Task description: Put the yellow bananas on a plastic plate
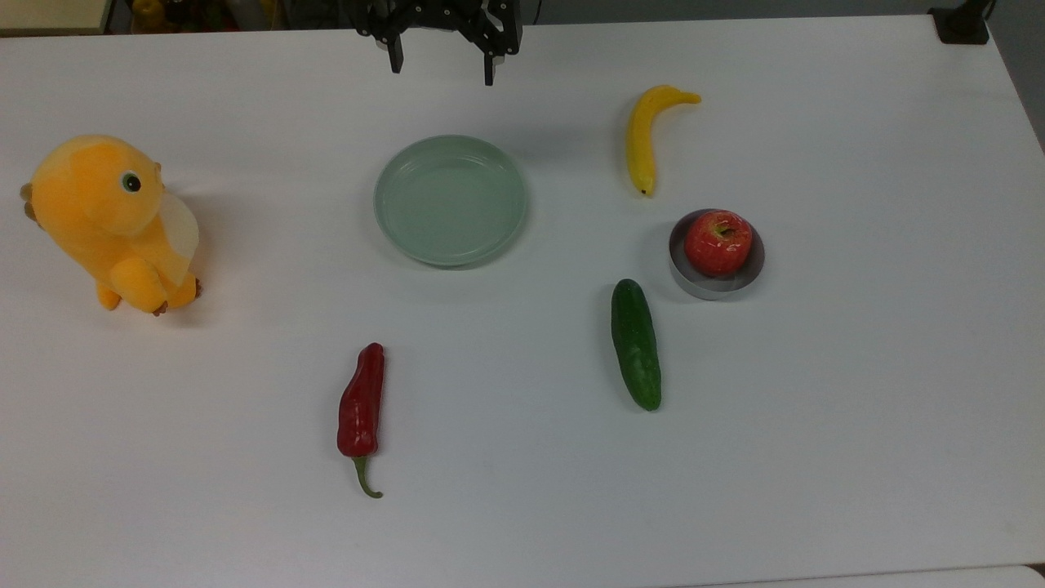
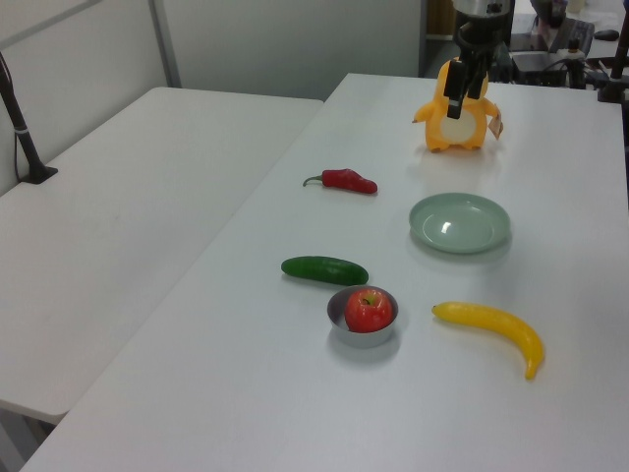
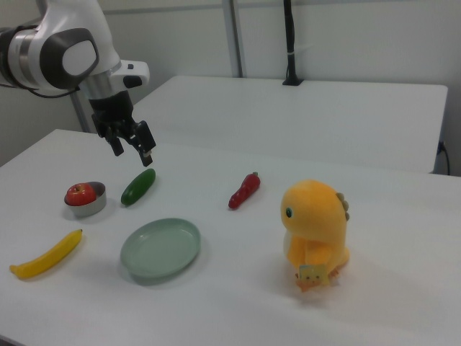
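Note:
The yellow banana (image 1: 641, 139) lies flat on the white table, toward the top view's right, its dark tip pointing at the metal dish. The pale grey-green plastic plate (image 1: 451, 200) sits empty near the table's middle, to the top view's left of the banana. My gripper (image 1: 442, 67) hangs above the table's far edge, beyond the plate, open with nothing between its fingers. In the left view the banana (image 2: 491, 323) lies nearest the camera, the plate (image 2: 459, 222) behind it, and the gripper (image 2: 460, 93) high up. The right view shows the gripper (image 3: 133, 151) above the cucumber, well clear of the banana (image 3: 47, 254) and plate (image 3: 160, 249).
A small grey metal dish (image 1: 710, 286) holding a red apple (image 1: 718, 242) stands just below the banana in the top view. A dark green cucumber (image 1: 636, 343) and a red chili (image 1: 361, 404) lie nearer the front. An orange-yellow plush toy (image 1: 114, 220) stands at the top view's left.

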